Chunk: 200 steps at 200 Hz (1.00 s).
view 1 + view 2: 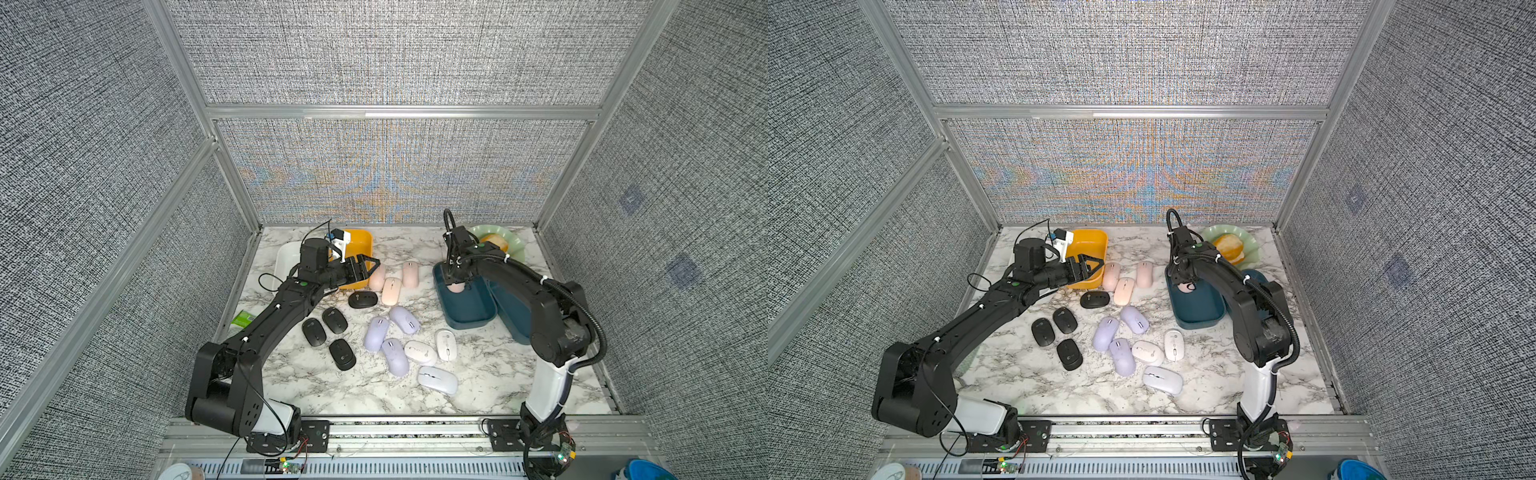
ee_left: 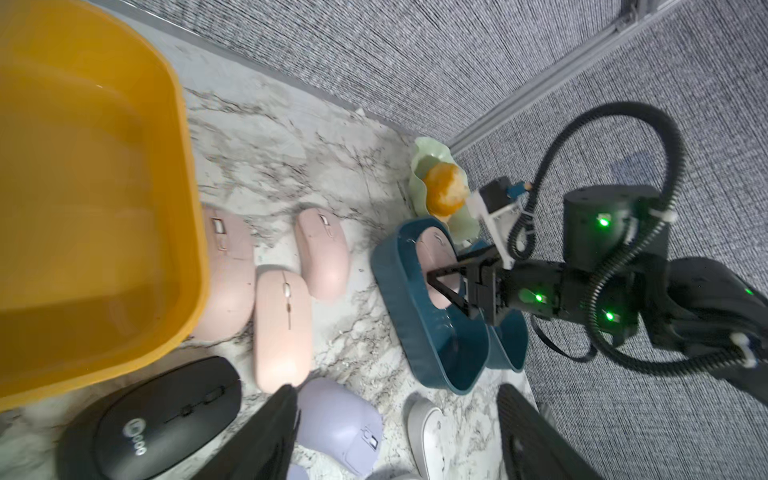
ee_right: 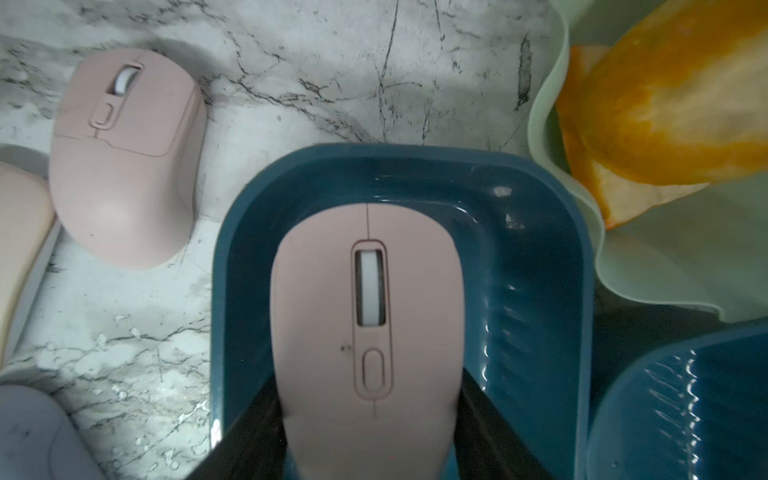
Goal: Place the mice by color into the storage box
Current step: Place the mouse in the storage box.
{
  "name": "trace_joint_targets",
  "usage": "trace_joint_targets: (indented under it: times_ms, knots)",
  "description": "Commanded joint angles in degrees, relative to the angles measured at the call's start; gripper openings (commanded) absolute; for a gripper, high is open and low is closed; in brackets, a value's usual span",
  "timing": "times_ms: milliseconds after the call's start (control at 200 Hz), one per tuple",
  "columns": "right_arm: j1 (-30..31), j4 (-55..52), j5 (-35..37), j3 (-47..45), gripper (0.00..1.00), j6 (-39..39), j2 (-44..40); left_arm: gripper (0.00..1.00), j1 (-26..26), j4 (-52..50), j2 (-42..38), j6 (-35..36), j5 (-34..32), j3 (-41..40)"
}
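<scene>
My right gripper (image 3: 368, 395) is shut on a pale pink mouse (image 3: 368, 299), holding it low inside the dark teal storage box (image 1: 469, 309) at the back right. Three more pink mice (image 1: 391, 291) lie beside the yellow box. Several black mice (image 1: 335, 320) lie left of centre, three lilac mice (image 1: 376, 333) in the middle and three white mice (image 1: 437, 379) to their right. My left gripper (image 1: 370, 264) hangs open and empty above the table by the yellow box's near corner, next to the pink mice.
A yellow box (image 1: 361, 241) and a white tray (image 1: 284, 257) stand at the back left. A second teal box (image 1: 509, 307) sits right of the first, partly under my right arm. A pale green plate (image 1: 513, 239) with an orange-yellow bread roll (image 1: 1227, 245) is at the back right corner.
</scene>
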Motion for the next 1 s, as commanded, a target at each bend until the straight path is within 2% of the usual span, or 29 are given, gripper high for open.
trace_joint_targets:
  times_ms: [0, 570, 996]
  knots:
    - [-0.4, 1.2, -1.9, 0.8, 0.56, -0.4, 1.7, 0.77, -0.8, 0.2, 0.0, 2.1, 0.7, 0.8]
    - [-1.7, 2.5, -4.5, 3.7, 0.56, -0.4, 9.6, 0.77, -1.0, -1.4, -0.5, 3.1, -1.2, 1.3]
    - [-1.7, 2.0, -5.4, 3.7, 0.65, 0.8, 8.2, 0.77, -1.0, -2.3, -0.3, 3.5, -1.7, 1.7]
